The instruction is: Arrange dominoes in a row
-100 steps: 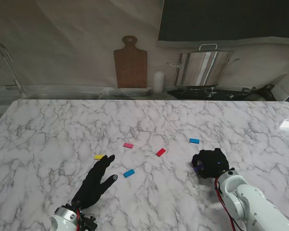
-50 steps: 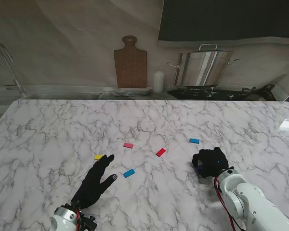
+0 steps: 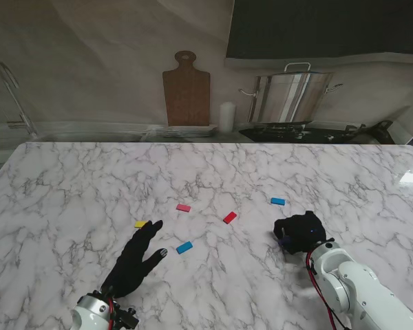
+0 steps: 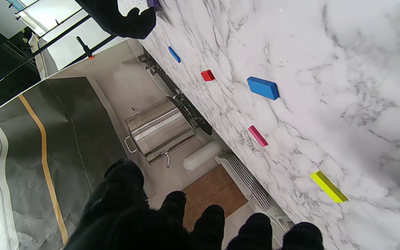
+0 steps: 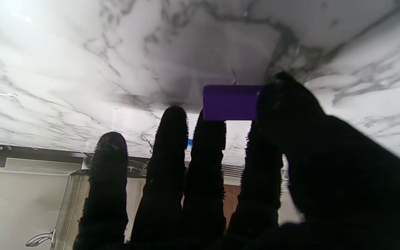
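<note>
Stand view, surface: white marble table (image 3: 89, 185) with grey veining is filling the foreground; light is glaring off its far right corner.
Room: cutting board (image 3: 186, 89), white cylinder (image 3: 226, 117) and steel pot (image 3: 291, 96) are standing against the back wall, well apart from the dominoes.
Dominoes: yellow domino (image 3: 142, 224), pink domino (image 3: 184, 207), red domino (image 3: 230, 217) and two blue ones (image 3: 184, 247) (image 3: 278, 201) are lying flat and scattered, none touching.
Left hand (image 3: 138, 258): hovering open above the table, fingers spread and holding nothing; one fingertip is showing just beside the yellow piece.
Right hand (image 3: 301, 232): curled low over the marble on the right.
Right wrist view: thumb and fingers (image 5: 207, 139) are pinching a purple domino (image 5: 229, 102) close to the table.
</note>
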